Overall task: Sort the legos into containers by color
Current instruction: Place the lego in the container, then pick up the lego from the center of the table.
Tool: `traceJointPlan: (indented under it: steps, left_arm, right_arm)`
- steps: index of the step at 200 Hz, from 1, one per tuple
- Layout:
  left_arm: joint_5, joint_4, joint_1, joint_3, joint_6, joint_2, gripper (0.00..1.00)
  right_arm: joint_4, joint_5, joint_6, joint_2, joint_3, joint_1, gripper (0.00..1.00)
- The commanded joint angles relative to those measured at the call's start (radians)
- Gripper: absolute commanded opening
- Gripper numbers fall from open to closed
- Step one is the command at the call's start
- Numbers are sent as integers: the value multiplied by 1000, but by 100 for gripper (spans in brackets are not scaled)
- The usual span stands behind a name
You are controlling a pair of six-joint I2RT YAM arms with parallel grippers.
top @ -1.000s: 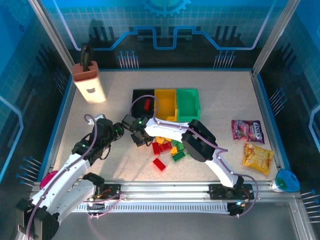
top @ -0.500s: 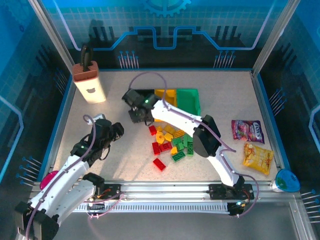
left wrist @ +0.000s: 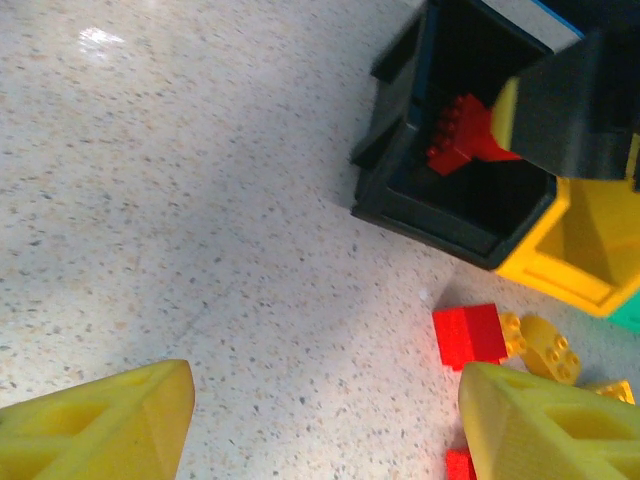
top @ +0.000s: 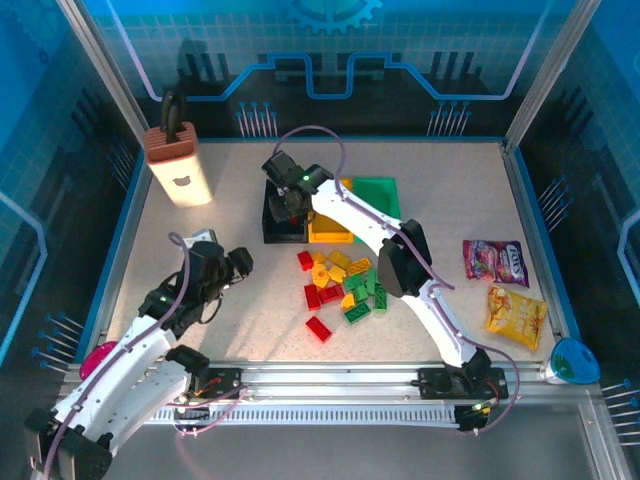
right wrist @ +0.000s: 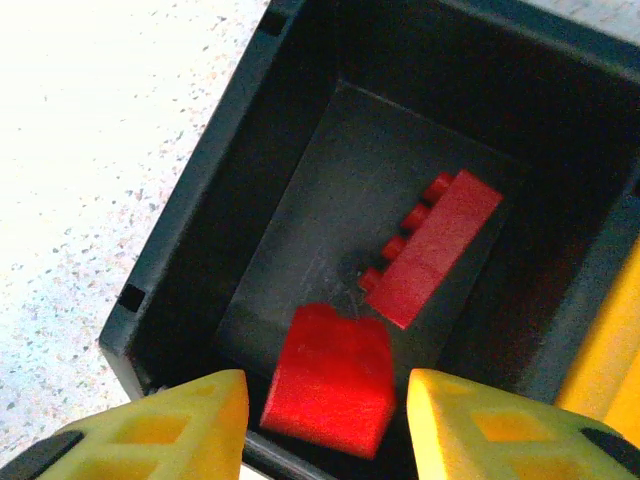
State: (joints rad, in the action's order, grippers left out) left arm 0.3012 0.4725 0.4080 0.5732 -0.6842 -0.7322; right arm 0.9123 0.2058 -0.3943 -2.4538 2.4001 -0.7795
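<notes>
**A:** Where is the right claw?

**B:** It hangs over the black bin, the left one in the row of three. Its yellow fingers stand apart. A blurred red brick sits between them with a thin gap on each side, so nothing is gripped. I cannot tell whether that brick rests on the bin floor.

**A:** Anything else in that bin?

**B:** A longer red brick lies on the floor just beyond the blurred one, with its studs turned sideways.

**A:** And the left claw?

**B:** It is spread wide and empty over bare worktop, on the near side of the black bin. Its camera shows a small red brick and a yellow brick side by side, just in front of the yellow bin.

**A:** Where are the rest of the legos?

**B:** From above, they form a loose cluster of red, yellow and green on the worktop, just on the near side of the bins. A lone red brick lies a little apart at the near edge of the cluster. The yellow bin sits tight against the black one, and the green bin sits tight against the yellow.

**A:** And off to the sides?

**B:** A beige box stands at the far left. Two snack packets lie at the right, well apart from the cluster.
</notes>
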Motion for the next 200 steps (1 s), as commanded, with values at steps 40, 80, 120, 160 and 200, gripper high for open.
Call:
traceJointPlan:
  steps: [40, 80, 120, 160, 200]
  left_arm:
    - [1, -57, 99, 5, 41, -74, 71]
    - [-44, -109, 145, 38, 59, -183, 74]
    - [-111, -140, 182, 127, 44, -399, 76]
    - [-160, -180, 195, 230, 37, -601, 76]
    - [-177, -152, 198, 363, 29, -789, 76]
  right_arm:
    - [-15, -22, 36, 84, 21, 3, 78]
    - [-110, -17, 18, 272, -176, 2, 77]
    - [-236, -11, -4, 487, -461, 23, 78]
    - [-316, 38, -31, 693, -765, 71, 79]
    - [-390, 29, -78, 865, -1037, 128, 79]
